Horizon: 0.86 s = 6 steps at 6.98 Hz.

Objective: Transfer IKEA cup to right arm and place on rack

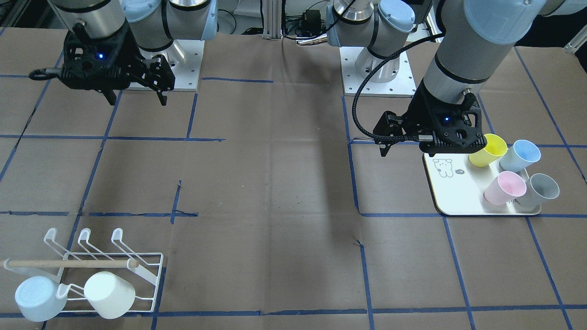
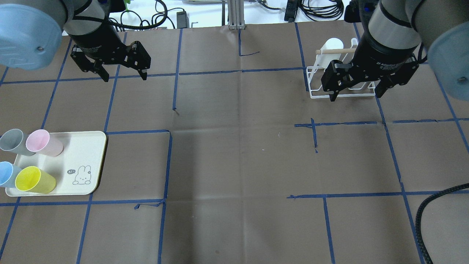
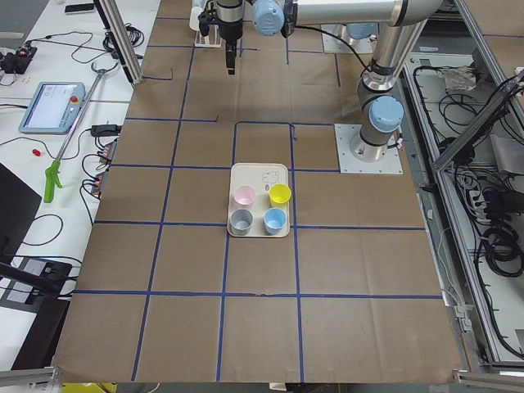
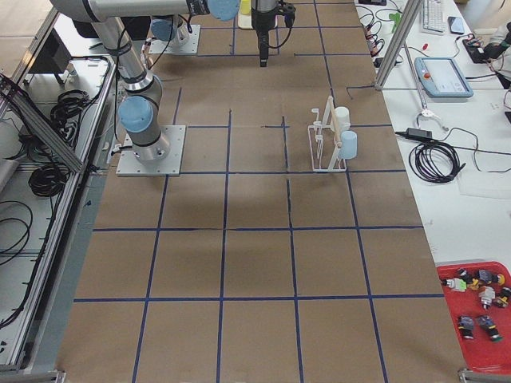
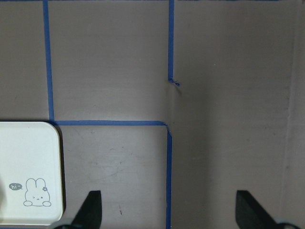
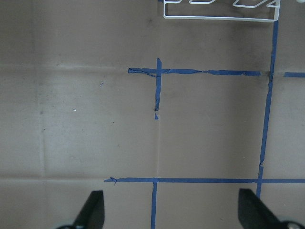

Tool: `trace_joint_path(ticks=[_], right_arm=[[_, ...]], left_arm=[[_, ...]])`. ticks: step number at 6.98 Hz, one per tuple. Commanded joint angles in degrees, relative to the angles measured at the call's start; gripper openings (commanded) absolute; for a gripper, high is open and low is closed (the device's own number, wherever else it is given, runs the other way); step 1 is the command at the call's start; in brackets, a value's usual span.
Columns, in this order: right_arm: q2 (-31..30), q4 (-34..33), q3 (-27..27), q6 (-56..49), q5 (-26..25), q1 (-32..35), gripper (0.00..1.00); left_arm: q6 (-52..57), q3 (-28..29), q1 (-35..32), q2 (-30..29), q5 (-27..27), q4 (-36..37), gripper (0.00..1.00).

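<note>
Four IKEA cups, yellow [image 1: 488,150], blue [image 1: 520,156], pink [image 1: 504,188] and grey [image 1: 539,190], stand upright on a cream tray [image 1: 458,192]. My left gripper [image 2: 125,77] hangs open above the table just off the tray's corner [image 5: 28,167], with nothing between its fingers. The white wire rack [image 1: 151,270] carries a white cup [image 1: 110,294] and a pale blue cup [image 1: 36,298] under its wooden dowel. On the right arm, my right gripper [image 2: 355,96] is open and empty, raised over the table near the rack's edge [image 6: 219,18].
Brown paper with a grid of blue tape covers the table. Both arm bases [image 1: 380,68] stand at the robot's side. A black cable [image 1: 362,107] loops off the left wrist. Bare paper lies between tray and rack.
</note>
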Motion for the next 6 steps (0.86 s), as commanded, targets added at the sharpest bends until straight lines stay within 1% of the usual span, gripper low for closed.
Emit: trace_joint_path(ticks=[1, 3, 6], right_arm=[[0.54, -0.61, 2.76, 0.53, 0.95, 0.08, 1.0], [0.54, -0.7, 3.39, 0.44, 0.86, 0.08, 1.0], [0.54, -0.96, 2.69, 0.44, 0.78, 0.08, 1.0]], left_arm=[[-0.09, 0.02, 0.0, 0.15, 0.03, -0.25, 0.99], [-0.09, -0.07, 0.0, 0.15, 0.03, -0.34, 0.99], [-0.09, -0.07, 0.0, 0.15, 0.03, -0.34, 0.99]])
